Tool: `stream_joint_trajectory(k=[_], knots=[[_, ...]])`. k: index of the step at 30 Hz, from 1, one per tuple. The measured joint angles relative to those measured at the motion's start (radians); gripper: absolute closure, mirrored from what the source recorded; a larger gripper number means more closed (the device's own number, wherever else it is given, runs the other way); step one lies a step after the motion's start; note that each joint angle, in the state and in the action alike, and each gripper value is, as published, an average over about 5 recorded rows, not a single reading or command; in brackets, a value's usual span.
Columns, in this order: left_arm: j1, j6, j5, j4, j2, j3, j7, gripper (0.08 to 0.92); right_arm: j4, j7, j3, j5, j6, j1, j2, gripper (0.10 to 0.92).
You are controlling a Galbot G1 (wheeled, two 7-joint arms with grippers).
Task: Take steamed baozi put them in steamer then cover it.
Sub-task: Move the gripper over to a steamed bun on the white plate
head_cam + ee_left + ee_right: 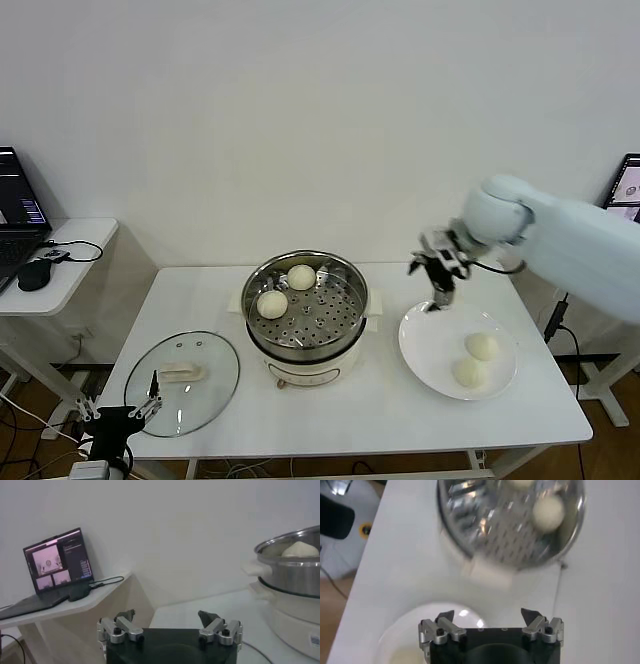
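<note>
Hovering my right end effector [437, 283], wide and empty, over the plate [425, 350] near the worktop's right edge: two buns [286, 290] sit in the steamer [350, 300], two more [476, 358] wait, the lid [215, 385] lies front-left by my idle, open left end effector [125, 412].

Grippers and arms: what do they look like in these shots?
Right arm: bulky, smooth pale blue-white shell, rounded at the wrist, with a thin dark cable looping there. Right gripper and left gripper: black body, two short dark fingers on silver metal linkages with black screws. No markings visible.
</note>
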Motion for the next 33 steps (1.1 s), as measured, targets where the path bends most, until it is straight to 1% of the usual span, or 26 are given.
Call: stream_joint_trajectory(k=[6, 14, 21, 33], knots=[[0.002, 0.0, 0.005, 0.009, -0.003, 0.001, 0.0, 0.177, 0.009, 0.005, 0.064, -0.085, 0.023, -0.15, -0.07, 0.202], [0.013, -0.002, 0.011, 0.012, -0.009, 0.003, 0.0, 0.177, 0.001, 0.022, 0.116, -0.156, 0.03, -0.279, -0.098, 0.202], [0.016, -0.003, 0.011, 0.014, -0.008, -0.004, -0.001, 0.177, -0.035, 0.036, 0.15, -0.201, 0.037, -0.349, -0.083, 0.203], [0.007, -0.003, 0.009, 0.034, -0.005, -0.012, -0.002, 0.177, -0.126, 0.055, 0.179, -0.251, 0.041, -0.411, -0.012, 0.215]])
